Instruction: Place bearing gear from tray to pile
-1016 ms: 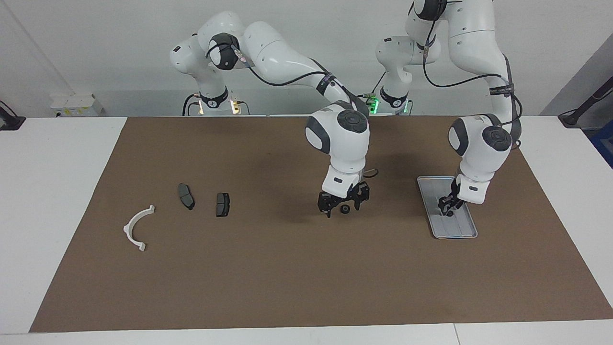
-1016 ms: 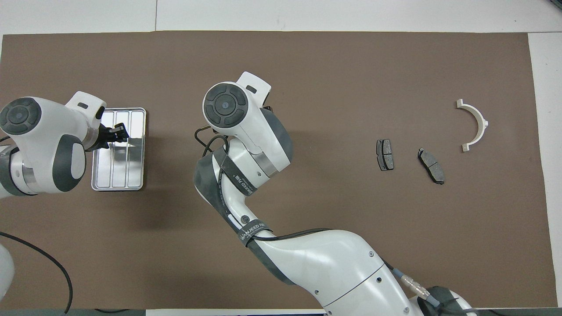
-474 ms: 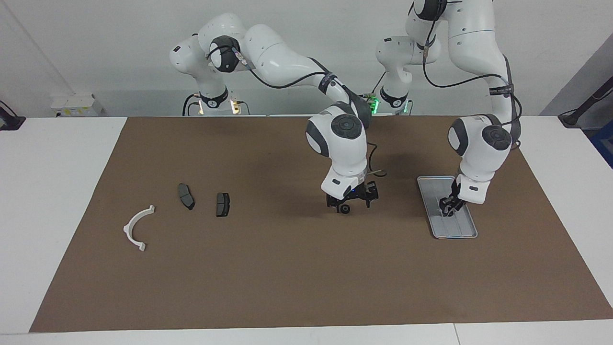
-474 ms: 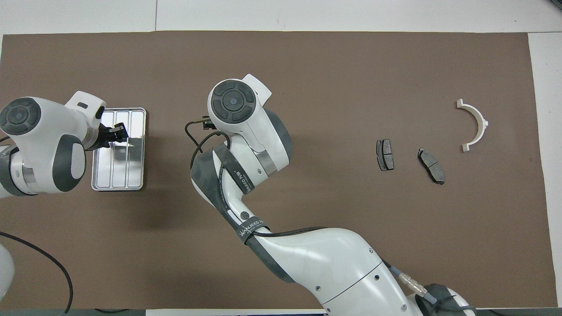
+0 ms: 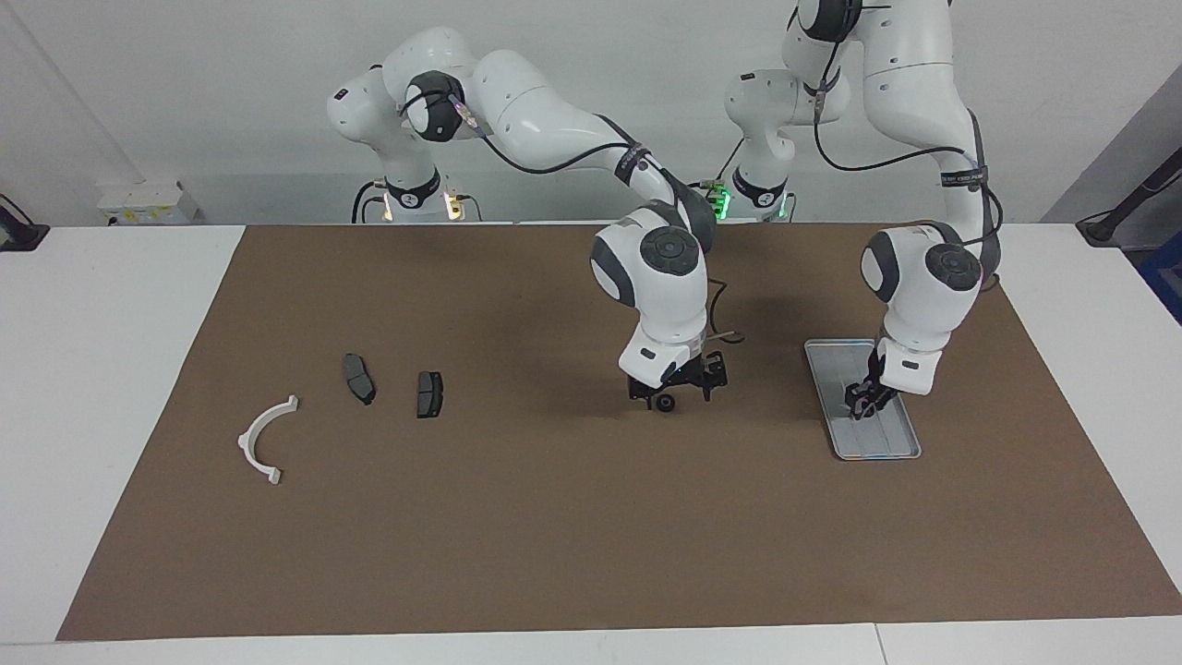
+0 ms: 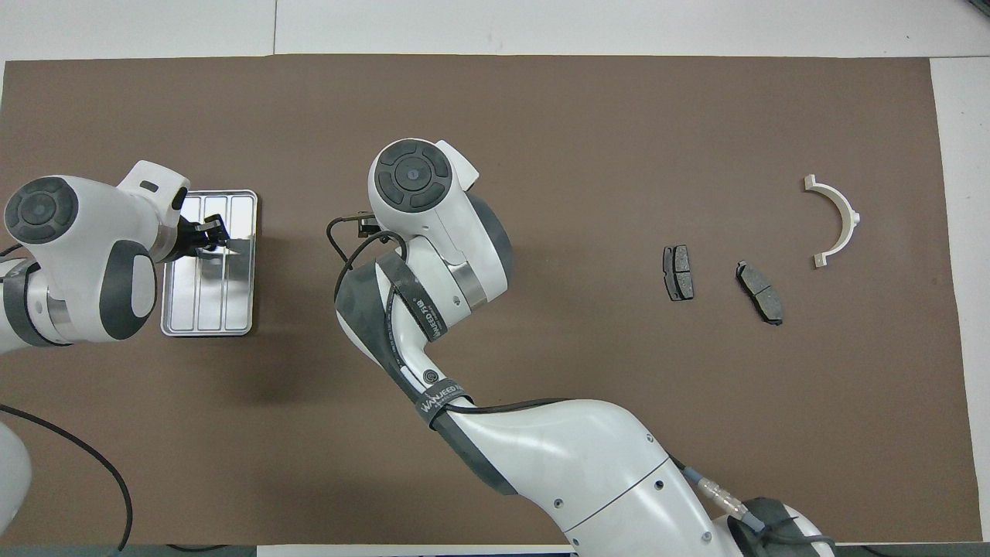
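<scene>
The small dark round bearing gear (image 5: 665, 403) lies on the brown mat at mid-table. My right gripper (image 5: 672, 392) is down over it, open, with a finger on either side. The overhead view hides gear and gripper under the right arm's wrist. The silver ridged tray (image 5: 877, 445) (image 6: 209, 309) lies toward the left arm's end. My left gripper (image 5: 862, 406) (image 6: 210, 238) hangs low over the tray's middle; I cannot tell whether it holds anything. The pile sits toward the right arm's end: a white half-ring bracket (image 5: 246, 441) (image 6: 851, 216) and two dark brake pads (image 5: 359, 378) (image 5: 429, 394) (image 6: 678, 272) (image 6: 759, 292).
A brown mat (image 5: 554, 554) covers most of the white table. The right arm's long forearm (image 6: 541, 441) stretches across the mat from the robots' end. A loose cable (image 5: 725, 337) loops beside the right wrist.
My right gripper has turned and come down around the bearing gear. The left gripper has shifted slightly over the tray.
</scene>
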Controlling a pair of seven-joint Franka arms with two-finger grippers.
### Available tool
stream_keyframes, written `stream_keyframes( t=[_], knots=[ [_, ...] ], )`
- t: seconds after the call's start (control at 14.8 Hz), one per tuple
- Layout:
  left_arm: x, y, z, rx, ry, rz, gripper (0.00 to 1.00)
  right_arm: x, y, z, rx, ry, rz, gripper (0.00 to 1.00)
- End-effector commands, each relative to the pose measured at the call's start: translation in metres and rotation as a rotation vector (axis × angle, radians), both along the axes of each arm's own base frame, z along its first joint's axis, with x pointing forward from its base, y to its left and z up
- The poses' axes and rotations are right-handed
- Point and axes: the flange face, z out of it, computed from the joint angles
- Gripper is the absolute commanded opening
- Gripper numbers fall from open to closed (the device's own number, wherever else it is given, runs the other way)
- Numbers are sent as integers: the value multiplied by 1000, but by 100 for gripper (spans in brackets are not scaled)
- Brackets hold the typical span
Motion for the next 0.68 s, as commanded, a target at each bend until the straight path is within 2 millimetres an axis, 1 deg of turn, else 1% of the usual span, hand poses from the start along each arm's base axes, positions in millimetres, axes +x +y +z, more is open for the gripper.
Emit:
stream_keyframes(
  t=[0.0,0.07,0.2,0.34,0.41,0.54,0.61],
  knots=[
    [-3,1,-4,-10,-12,-9,41,-1,-4,-24,0,47,-33,100],
    [-3,1,-4,-9,-14,-10,38,-4,-3,-32,-4,58,-32,100],
    [-2,1,-3,-9,-21,-12,37,-8,-7,-50,-18,82,-34,100],
    [-3,0,-5,-9,-26,-14,35,-9,-9,-55,-21,89,-35,99],
    [-3,0,-5,-9,-26,-14,33,-10,-8,-54,-19,91,-34,95],
    [-3,0,-5,-9,-26,-14,28,-12,-4,-56,-10,97,-35,84],
    [-3,0,-4,-10,-28,-14,21,-13,-3,-55,-2,102,-35,74]
  ],
)
